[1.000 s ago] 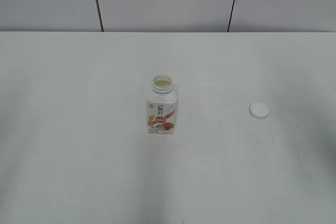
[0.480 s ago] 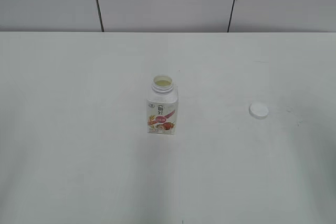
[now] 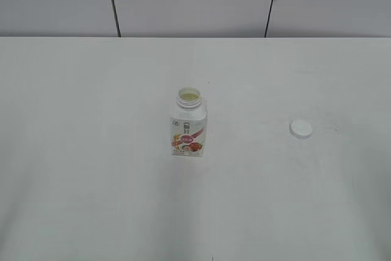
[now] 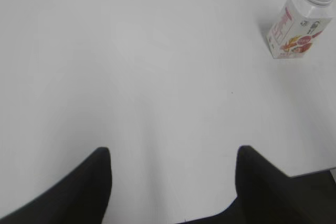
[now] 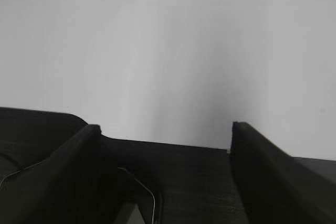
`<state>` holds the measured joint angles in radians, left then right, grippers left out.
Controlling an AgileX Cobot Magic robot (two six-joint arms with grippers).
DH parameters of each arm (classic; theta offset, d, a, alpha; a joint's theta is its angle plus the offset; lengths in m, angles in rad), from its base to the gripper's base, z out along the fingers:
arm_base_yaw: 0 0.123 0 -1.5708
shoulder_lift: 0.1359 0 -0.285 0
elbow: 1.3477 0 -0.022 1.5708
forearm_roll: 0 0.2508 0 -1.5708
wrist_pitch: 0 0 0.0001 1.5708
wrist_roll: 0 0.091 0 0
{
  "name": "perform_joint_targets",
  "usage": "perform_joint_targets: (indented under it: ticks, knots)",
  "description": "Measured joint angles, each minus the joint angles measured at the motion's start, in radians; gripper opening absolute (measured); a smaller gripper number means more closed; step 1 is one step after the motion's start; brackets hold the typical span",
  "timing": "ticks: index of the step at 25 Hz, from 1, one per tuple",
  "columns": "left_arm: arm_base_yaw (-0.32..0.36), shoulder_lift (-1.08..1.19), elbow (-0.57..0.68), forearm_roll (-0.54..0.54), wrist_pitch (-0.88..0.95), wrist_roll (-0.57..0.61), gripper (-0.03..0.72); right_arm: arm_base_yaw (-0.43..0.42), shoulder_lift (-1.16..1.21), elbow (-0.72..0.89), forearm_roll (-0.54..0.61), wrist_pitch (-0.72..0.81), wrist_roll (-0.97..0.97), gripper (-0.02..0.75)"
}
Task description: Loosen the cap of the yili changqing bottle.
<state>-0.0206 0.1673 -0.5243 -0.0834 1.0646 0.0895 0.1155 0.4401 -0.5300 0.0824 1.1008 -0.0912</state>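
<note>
Nothing on the table point(image 3: 91, 200) has moved over the last second: bottle and cap sit where they were. The yili changqing bottle point(image 3: 189, 125) stands upright near the middle, neck open, pale contents visible inside. The cap point(image 3: 301, 129) lies flat well apart to its right. Judging by this, the loosening is done, and more: the cap is fully off. The left gripper point(image 4: 173, 182) and right gripper point(image 5: 165, 145) are pulled back near the table edge, fingers spread apart, empty.

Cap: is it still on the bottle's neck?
No, the cap lies on the table, apart to the right of the open-necked bottle.
</note>
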Motion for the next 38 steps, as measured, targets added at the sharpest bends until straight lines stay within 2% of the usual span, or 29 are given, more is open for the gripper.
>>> perform_joint_targets:
  ticks: [11, 22, 28, 38]
  knots:
    - [0.0, -0.171, 0.0, -0.002, -0.004, 0.0, 0.46, 0.0, -0.208, 0.015, -0.015, -0.002, 0.0, 0.593]
    - [0.0, -0.174, 0.0, -0.004, -0.004, 0.0, 0.46, 0.0, -0.434, 0.015, -0.045, -0.003, 0.0, 0.593]
    - [0.0, -0.174, 0.0, -0.005, -0.004, 0.0, 0.46, 0.001, -0.448, 0.016, -0.082, -0.003, 0.02, 0.592]
    - [0.0, -0.174, 0.0, -0.005, -0.004, 0.0, 0.46, 0.001, -0.448, 0.017, -0.082, -0.004, 0.024, 0.592]
